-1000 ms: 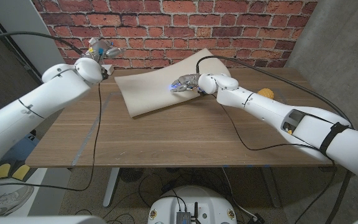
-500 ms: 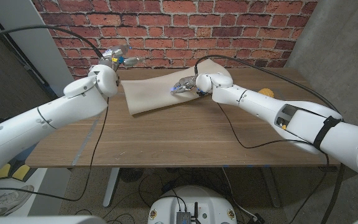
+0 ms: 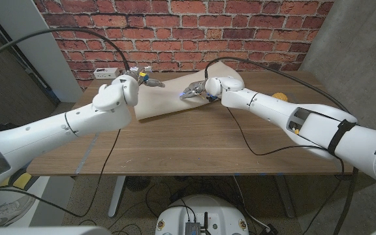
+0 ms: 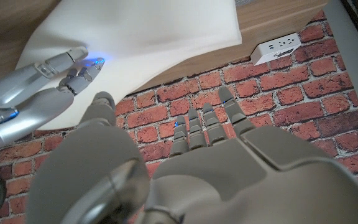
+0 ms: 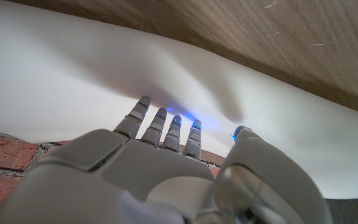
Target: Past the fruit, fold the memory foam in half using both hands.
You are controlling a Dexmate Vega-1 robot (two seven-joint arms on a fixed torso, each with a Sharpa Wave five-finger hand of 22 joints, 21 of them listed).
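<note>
Both hands at the foam on the worktop's far edge

Head view: a wooden worktop point(image 3: 194, 140) before a red brick wall point(image 3: 175, 26); the pale, soft foam point(image 3: 168, 98) lies by the far edge, a yellow fruit point(image 3: 279, 97) near the right edge. The left hand point(image 3: 138, 77) hangs over the foam's left end, fingers apart, empty.
Left wrist view: the foam lies by the far edge.
Right wrist view: the right hand point(image 5: 166, 134) has fingertips point(image 5: 143, 102) at the foam's middle; whether it grips, I cannot tell.

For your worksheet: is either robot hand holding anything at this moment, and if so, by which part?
The right hand rests its fingertips on the memory foam near its middle; whether it grips cannot be told. The left hand holds nothing, fingers apart.
</note>
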